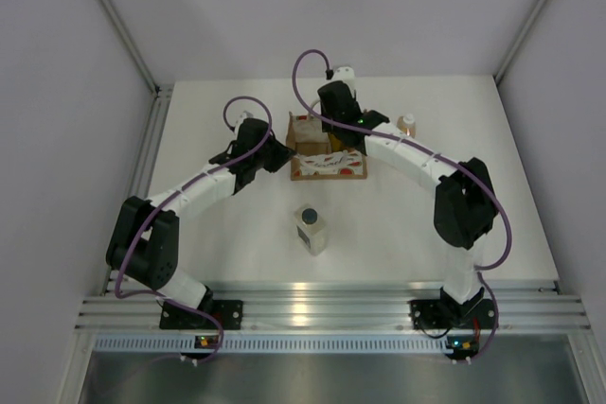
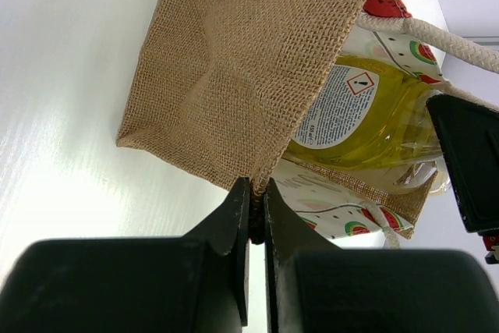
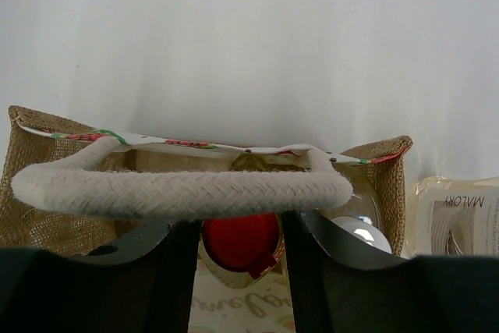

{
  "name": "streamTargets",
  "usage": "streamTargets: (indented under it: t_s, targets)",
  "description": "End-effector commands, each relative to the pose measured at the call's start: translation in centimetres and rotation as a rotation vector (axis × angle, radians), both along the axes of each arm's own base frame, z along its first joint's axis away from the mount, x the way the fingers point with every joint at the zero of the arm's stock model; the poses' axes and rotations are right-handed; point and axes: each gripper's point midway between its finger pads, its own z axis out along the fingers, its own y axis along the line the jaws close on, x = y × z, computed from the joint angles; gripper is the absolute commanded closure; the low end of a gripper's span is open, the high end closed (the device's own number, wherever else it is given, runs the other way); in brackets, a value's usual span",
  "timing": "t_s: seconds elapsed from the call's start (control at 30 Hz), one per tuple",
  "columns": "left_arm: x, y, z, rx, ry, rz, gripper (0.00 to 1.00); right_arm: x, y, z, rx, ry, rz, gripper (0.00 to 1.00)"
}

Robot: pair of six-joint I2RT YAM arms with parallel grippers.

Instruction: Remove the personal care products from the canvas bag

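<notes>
The canvas bag (image 1: pixel 329 166) stands mid-table with its printed white panel facing the arms. My left gripper (image 1: pixel 282 156) is shut on the bag's burlap edge (image 2: pixel 226 60), pinching the weave between its fingers (image 2: pixel 257 189). My right gripper (image 1: pixel 333 134) reaches into the bag from above, under a rope handle (image 3: pixel 179 190). Its fingers (image 3: pixel 240 228) press both sides of the red cap of a yellow-amber bottle (image 3: pixel 240 249), whose labelled body (image 2: pixel 366 115) shows inside the bag. A white-capped bottle (image 3: pixel 360 233) sits beside it in the bag. A squarish pale bottle with a dark grey cap (image 1: pixel 311 229) stands on the table in front of the bag. A slim amber bottle (image 1: pixel 407 124) stands to the bag's right.
A pale labelled bottle (image 3: pixel 460 220) shows just outside the bag's right wall. An aluminium rail (image 1: pixel 322 309) runs along the near table edge, and white walls close in the left, right and back sides.
</notes>
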Motion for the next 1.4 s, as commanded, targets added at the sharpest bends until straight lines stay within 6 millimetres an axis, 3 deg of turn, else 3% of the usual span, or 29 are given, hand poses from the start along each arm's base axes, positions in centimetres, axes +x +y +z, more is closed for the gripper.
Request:
streamTargets:
  t_s: [0.0,0.2,0.23,0.4,0.43,0.93,1.37]
  targets:
    - [1.0,0.2,2.0,-0.008,-0.047,0.006,1.00,1.1,-0.3,3.4,0.041,-0.074,-0.023,0.61]
    - [1.1,0.2,2.0,-0.009,-0.046,0.004,1.00,0.9,0.0,4.0,0.046,-0.088,-0.015,0.65]
    - [1.1,0.2,2.0,-0.009,-0.046,0.005,1.00,0.9,0.1,4.1,0.047,-0.091,-0.011,0.73]
    - [1.1,0.2,1.9,-0.007,-0.046,0.004,1.00,0.8,0.2,4.5,0.038,-0.100,0.003,0.89]
    - [1.0,0.1,1.8,-0.006,-0.043,0.001,1.00,0.8,0.1,4.7,0.036,-0.104,0.004,1.00]
    - [1.0,0.2,1.9,-0.007,-0.044,0.005,1.00,-0.6,0.4,9.6,0.113,-0.206,0.061,1.00]
    - [0.9,0.3,2.0,-0.009,-0.045,0.006,1.00,-0.7,1.0,8.4,0.125,-0.179,0.081,1.00]
